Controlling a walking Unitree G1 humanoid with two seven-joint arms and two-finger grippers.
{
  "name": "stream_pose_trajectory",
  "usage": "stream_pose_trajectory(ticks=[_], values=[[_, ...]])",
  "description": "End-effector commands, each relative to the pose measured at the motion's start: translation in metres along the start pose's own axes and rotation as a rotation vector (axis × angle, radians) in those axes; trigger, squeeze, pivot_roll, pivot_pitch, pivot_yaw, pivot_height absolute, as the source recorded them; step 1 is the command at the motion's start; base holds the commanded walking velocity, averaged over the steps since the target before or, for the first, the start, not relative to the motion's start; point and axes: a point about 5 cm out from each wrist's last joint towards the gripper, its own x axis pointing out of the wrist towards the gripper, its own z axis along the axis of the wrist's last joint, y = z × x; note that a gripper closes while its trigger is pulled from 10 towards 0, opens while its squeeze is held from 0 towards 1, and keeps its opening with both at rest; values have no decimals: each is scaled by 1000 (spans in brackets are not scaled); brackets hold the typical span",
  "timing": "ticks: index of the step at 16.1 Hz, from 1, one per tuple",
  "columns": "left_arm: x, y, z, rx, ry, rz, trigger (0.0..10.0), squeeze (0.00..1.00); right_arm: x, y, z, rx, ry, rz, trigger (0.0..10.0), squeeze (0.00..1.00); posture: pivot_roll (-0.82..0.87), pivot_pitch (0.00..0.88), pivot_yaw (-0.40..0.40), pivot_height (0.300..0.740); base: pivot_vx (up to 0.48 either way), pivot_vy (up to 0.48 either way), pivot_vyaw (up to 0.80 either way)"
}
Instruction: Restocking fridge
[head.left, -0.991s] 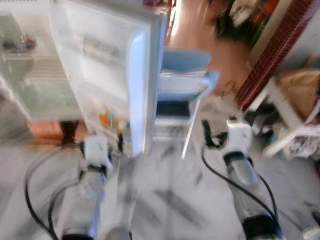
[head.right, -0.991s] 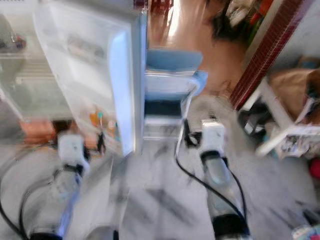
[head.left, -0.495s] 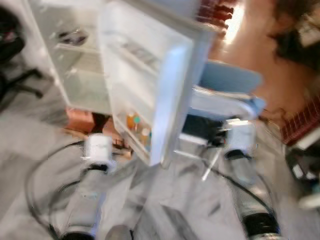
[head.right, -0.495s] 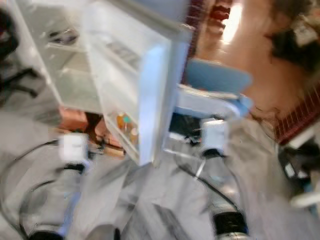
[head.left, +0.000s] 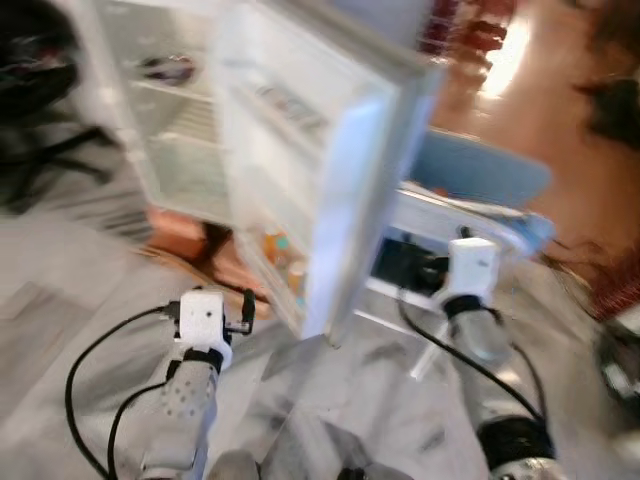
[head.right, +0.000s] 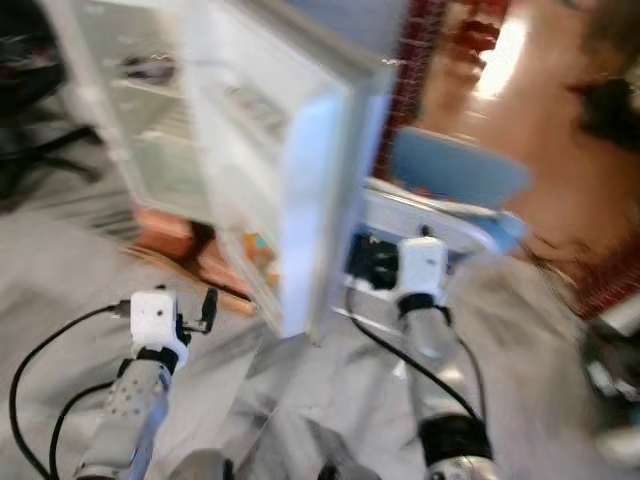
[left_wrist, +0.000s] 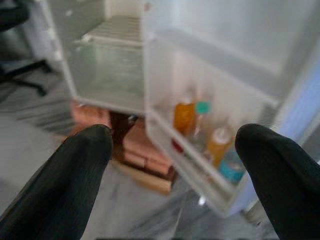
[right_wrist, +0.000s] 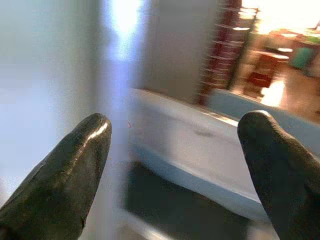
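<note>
While the robot is turning toward the fridge (head.left: 180, 150), the head views are blurred, so the step in hand seems to be the approach and not yet any placing. The fridge stands in the upper left of the frame with its door (head.left: 330, 190) swung open toward the centre. In the lowest door shelf (left_wrist: 200, 167) stand some bottles (left_wrist: 184, 117), orange ones and one with a teal cap.

The left gripper (left_wrist: 175, 150) is spread wide and holds nothing; it points at that door shelf, low in the left part of the left eye view. The right gripper (right_wrist: 175, 140) is also spread and empty, in front of the blue chair (head.left: 480, 175) at centre right.

I judge that nothing to stock is in hand yet. To do this well, the robot should first stop and let the view settle. It should also keep both arms away from the edge of the door, because a knock could swing it.
</note>
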Motion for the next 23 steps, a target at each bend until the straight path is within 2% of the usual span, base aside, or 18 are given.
stream_pose_trajectory(ticks=[1, 3, 4, 5, 6, 8, 12, 14, 15, 16, 18, 20, 21, 22, 23], values=[[2, -3, -4, -12, 27, -23, 10000, 0, 0, -2, -6, -8, 24, -17, 10000, 0, 120, 47, -60, 740, 0, 0, 506], [4, -6, -10, -37, 79, -60, 10000, 0, 9, 3, 2, 16, 1, -17, 10000, 0, 125, 41, -66, 740, 0, 0, 0], [4, -15, -15, -50, 119, -147, 10000, 0, 15, 4, 5, 8, 5, -22, 10000, 0, 129, 41, -71, 740, 0, 0, 0], [5, -19, -14, -37, 118, -178, 10000, 0, 17, 4, 5, 5, 17, -29, 10000, 0, 132, 41, -76, 740, 0, 0, 0], [7, -22, -14, 11, 119, -199, 10000, 0, 23, 4, 5, -1, 35, -44, 10000, 0, 132, 42, -77, 740, 0, 0, 0], [8, -25, -15, 37, 125, -211, 10000, 0, 33, 3, 9, 9, 53, -76, 10000, 0, 131, 39, -77, 740, 0, 0, 0], [11, -26, -15, 44, 132, -230, 10000, 0, 57, 7, 28, 132, 68, -105, 10000, 0, 132, 33, -75, 740, 0, 0, 0], [12, -30, -14, 51, 123, -260, 10000, 0, 69, 28, 46, 300, 17, 60, 10000, 0, 132, 31, -75, 740, 0, 0, 0], [12, -30, -14, 55, 122, -265, 10000, 0, 70, 39, 56, 379, -33, 165, 10000, 0, 132, 31, -75, 740, 0, 0, 0], [12, -30, -14, 55, 123, -265, 10000, 0, 66, 51, 70, 474, -115, 324, 10000, 0, 134, 31, -74, 740, 0, 0, 0], [12, -30, -15, 55, 123, -268, 10000, 0, 46, 76, 90, 627, -197, 675, 10000, 0, 131, 32, -71, 740, 0, 0, 0], [11, -30, -15, 56, 122, -273, 10000, 0, 33, 84, 99, 682, -222, 806, 10000, 0, 131, 33, -70, 740, 0, 0, 0], [11, -30, -15, 57, 121, -278, 10000, 0, 14, 94, 105, 738, -217, 973, 10000, 0, 130, 34, -68, 740, 0, 0, 0], [11, -30, -15, 57, 120, -279, 10000, 0, 4, 98, 107, 774, -207, 1056, 10000, 0, 130, 35, -68, 740, 0, 0, 0], [10, -30, -15, 58, 120, -282, 10000, 0, -13, 101, 101, 764, -156, 1162, 10000, 0, 130, 35, -67, 740, 0, 0, 0]])
